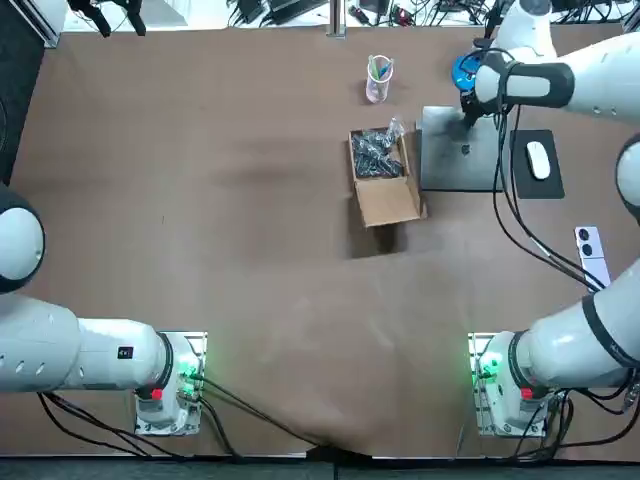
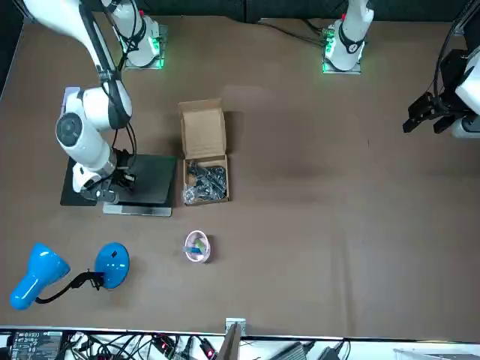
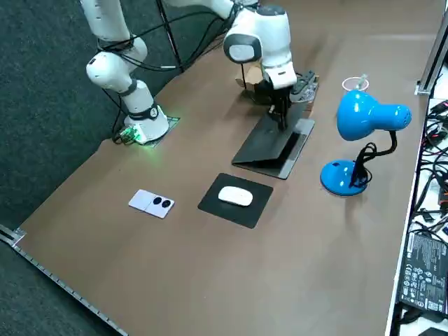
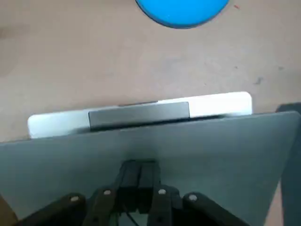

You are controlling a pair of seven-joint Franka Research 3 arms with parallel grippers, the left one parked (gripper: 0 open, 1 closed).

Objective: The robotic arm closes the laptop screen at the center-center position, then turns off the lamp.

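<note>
On the laptop lid, mid-bench: right hand pressing down, fingers together, gripping nothing. Lid tilted low over the silver base, not flat. Blue lamp stands near the laptop. Open cardboard box just beside the laptop; mouse on the opposite side.
</note>
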